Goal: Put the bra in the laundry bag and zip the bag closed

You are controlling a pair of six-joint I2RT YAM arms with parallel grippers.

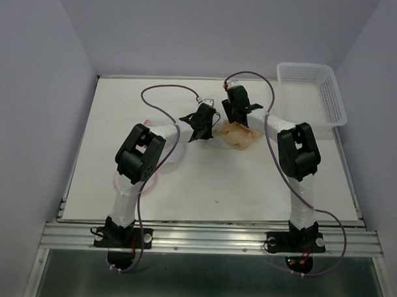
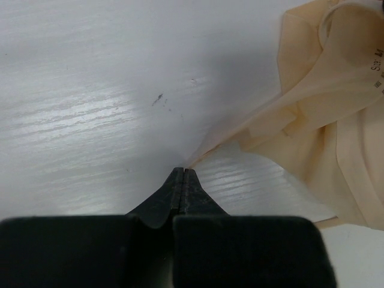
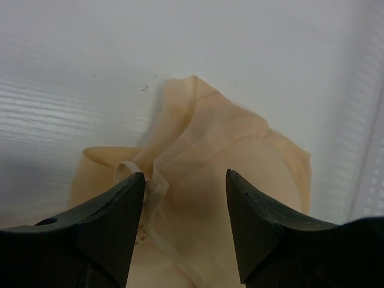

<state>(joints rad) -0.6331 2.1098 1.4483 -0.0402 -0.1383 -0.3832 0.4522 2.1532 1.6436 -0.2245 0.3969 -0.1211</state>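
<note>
The tan bra (image 1: 238,135) lies crumpled on the white table at the back centre. My left gripper (image 1: 202,128) sits just left of it, and in the left wrist view (image 2: 183,171) its jaws are closed with a thin edge of the bra (image 2: 324,120) drawn taut to the tips. My right gripper (image 1: 236,117) hovers open right over the bra, and in the right wrist view (image 3: 185,177) its fingers straddle a raised fold of the fabric (image 3: 210,156). The laundry bag (image 1: 164,165), white mesh with pink edging, lies mostly hidden under my left arm.
A rigid white slotted basket (image 1: 311,94) stands at the back right corner, partly over the table edge. The bare white tabletop (image 1: 217,182) stretches in front of the bra. Purple cables loop above both wrists.
</note>
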